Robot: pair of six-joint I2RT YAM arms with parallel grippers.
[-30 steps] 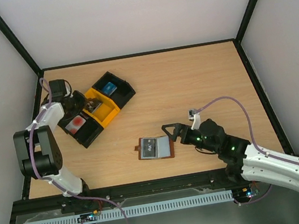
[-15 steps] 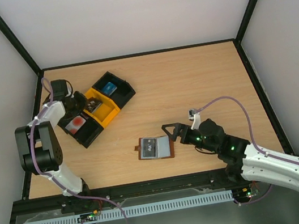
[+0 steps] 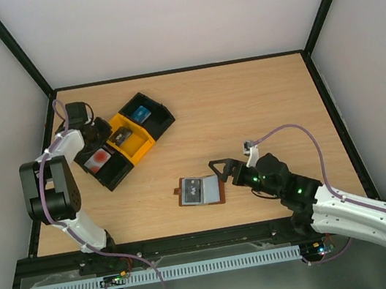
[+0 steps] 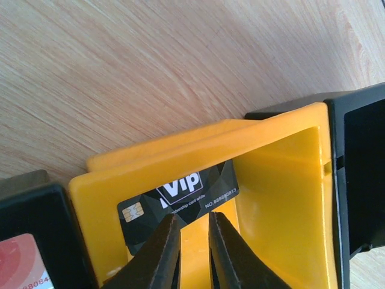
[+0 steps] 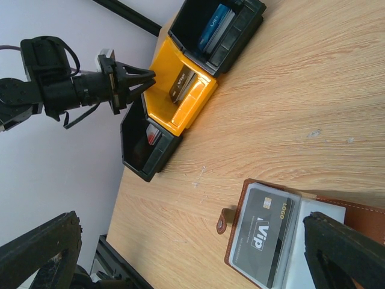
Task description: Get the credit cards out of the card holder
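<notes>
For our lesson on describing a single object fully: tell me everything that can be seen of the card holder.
The card holder is a small brown bifold, leather by its look, lying open and flat on the wooden table. Its inner pockets are pale blue-grey; one holds a dark grey card marked VIP. A small brown snap tab juts from one edge. The open right gripper hovers well above the opposite edge, not touching it.

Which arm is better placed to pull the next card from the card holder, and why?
Right, probably: the right fingers are open above the edge of the card holder, which holds a grey card. The left fingers are far off over the yellow tray.
</notes>
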